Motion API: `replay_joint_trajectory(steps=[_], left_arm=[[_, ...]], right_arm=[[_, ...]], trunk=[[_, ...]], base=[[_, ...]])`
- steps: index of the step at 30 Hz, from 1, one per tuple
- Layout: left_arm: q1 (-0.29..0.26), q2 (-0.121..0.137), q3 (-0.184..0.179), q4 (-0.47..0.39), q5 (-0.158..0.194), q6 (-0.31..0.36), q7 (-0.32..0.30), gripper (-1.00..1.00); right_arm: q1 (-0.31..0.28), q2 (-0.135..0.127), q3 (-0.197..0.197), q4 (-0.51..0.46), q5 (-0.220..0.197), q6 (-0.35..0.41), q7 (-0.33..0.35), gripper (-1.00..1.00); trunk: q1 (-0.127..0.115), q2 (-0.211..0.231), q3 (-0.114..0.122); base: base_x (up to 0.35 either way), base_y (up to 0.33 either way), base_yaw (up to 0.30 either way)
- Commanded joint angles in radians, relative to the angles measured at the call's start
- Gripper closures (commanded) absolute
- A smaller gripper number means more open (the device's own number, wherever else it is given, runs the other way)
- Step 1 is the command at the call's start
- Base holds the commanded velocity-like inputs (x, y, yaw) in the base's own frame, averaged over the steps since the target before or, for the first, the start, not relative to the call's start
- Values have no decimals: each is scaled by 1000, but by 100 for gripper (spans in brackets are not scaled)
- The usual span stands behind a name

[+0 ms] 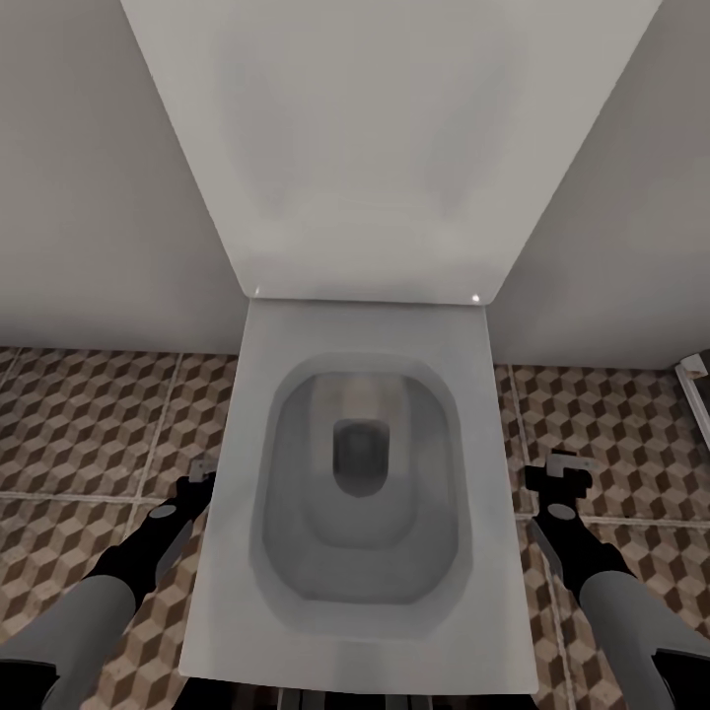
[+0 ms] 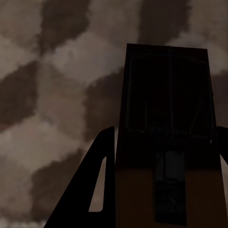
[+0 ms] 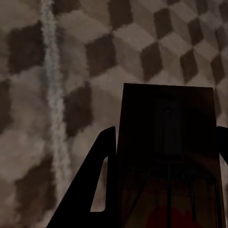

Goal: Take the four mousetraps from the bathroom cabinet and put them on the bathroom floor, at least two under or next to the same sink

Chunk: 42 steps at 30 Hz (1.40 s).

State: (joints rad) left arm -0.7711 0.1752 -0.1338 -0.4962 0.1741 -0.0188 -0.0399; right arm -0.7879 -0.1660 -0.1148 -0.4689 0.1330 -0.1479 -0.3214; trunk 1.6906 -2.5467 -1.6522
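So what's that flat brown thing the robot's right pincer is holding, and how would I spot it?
Start at the big white toilet in the middle, then look to the arm beside it with the right pincer over the cube-patterned bathroom floor. Clamped there is a mousetrap: a flat dark-tan board with thin metal wires and a red spot, unlike the left one, where none shows.

So the right wrist cam is looking down at the bathroom floor (image 3: 95, 52), and that brown, beige and white cube pattern is clear to see, with one pale grout line (image 3: 52, 95) running across it. The right tool (image 3: 164, 166) has a mousetrap (image 3: 166, 142) clamped between its dark fingers (image 3: 97, 180). The board sits in shadow, so it looks almost black, though you can make out thin wire parts and a bit of red at its near end.
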Motion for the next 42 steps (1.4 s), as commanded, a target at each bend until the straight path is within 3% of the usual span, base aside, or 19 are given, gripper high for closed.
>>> replay_joint_trajectory(steps=[1,26,42], left_arm=[[0,1,-7,1,10,-2,0,100],[0,27,-7,70,5,-3,1,100],[0,27,-6,71,2,-3,2,100]], right_arm=[[-1,1,-5,0,10,2,-1,100],[-1,-3,-7,-4,-8,61,61,100],[-1,-3,-7,-4,-9,62,64,100]], trunk=[[0,0,0],[0,0,0],[0,0,0]], base=[[0,0,0],[0,0,0],[0,0,0]])
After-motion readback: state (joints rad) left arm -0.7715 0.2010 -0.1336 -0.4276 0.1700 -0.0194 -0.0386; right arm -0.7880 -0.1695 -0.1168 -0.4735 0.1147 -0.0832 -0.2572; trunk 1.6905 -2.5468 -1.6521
